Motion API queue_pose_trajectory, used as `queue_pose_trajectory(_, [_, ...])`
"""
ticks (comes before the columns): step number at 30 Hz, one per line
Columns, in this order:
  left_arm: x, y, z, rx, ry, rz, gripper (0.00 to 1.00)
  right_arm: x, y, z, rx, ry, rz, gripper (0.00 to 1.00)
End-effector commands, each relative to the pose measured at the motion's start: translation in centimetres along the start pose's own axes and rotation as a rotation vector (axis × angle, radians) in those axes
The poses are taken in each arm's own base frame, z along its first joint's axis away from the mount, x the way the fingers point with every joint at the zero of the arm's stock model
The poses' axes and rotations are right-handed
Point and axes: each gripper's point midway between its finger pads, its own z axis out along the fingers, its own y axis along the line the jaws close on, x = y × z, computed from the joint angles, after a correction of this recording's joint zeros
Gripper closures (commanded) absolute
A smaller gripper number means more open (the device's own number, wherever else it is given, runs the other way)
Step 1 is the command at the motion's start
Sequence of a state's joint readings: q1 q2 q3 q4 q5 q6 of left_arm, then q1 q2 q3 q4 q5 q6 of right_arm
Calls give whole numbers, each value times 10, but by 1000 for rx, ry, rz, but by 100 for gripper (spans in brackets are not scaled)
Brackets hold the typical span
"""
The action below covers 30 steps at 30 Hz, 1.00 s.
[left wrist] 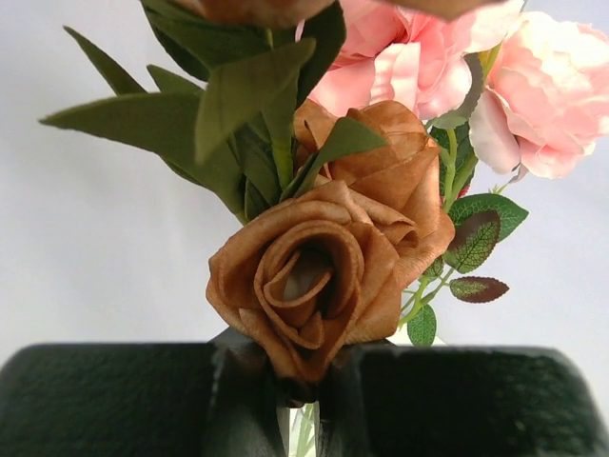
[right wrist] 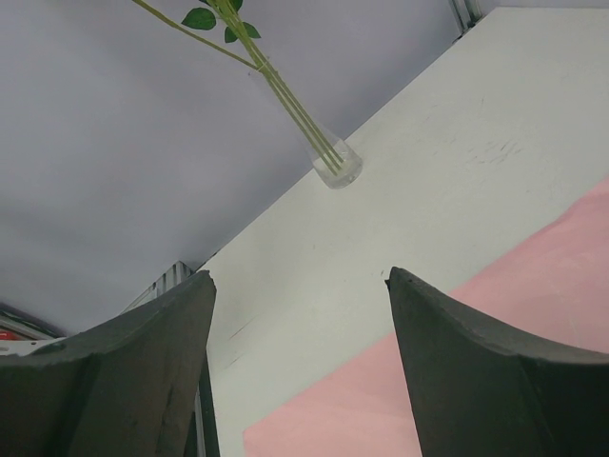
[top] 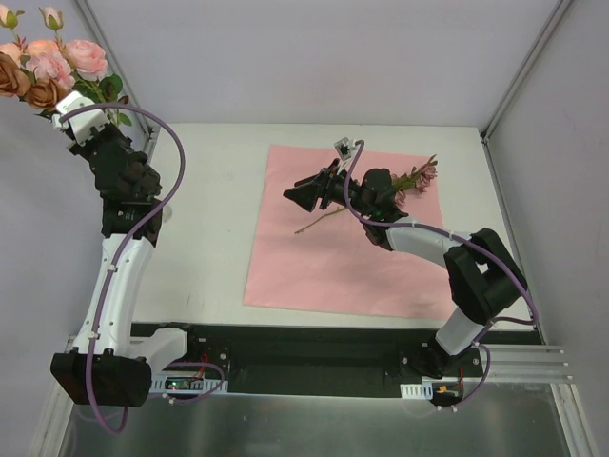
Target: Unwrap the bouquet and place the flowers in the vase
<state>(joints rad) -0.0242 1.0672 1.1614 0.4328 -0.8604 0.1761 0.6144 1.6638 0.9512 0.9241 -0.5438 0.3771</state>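
Surface [top: 209, 190] carrying pink paper [top: 324, 276], lying flat at centre-right. Left fingers [left wrist: 247, 400] clamping flowers [top: 52, 67] by stems at 10 o'clock corner. Green stems standing in vase [right wrist: 338, 164] there. Right fingers [top: 309, 193] standing apart over paper, holding nothing. One spray [top: 417, 178] lying at paper's 2 o'clock.

Step, likely: seating bunch. Next calling for letting go, then fetching spray. Wall [top: 285, 57] crowding 10 o'clock; open room toward 6.
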Motion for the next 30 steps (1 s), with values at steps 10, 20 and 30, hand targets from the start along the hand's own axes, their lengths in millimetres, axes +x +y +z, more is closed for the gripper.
queue_pose_trajectory(10, [-1, -11, -7, 136, -48, 63, 100, -11, 9, 2, -54, -32, -26, 24])
queue_pose_trajectory(20, [23, -9, -9, 133, -12, 95, 100, -10, 10, 3, -59, -31, -29, 24])
queue_pose_trajectory(30, [49, -16, -9, 149, 34, 124, 100, -10, 8, 3, -58, -30, -29, 24])
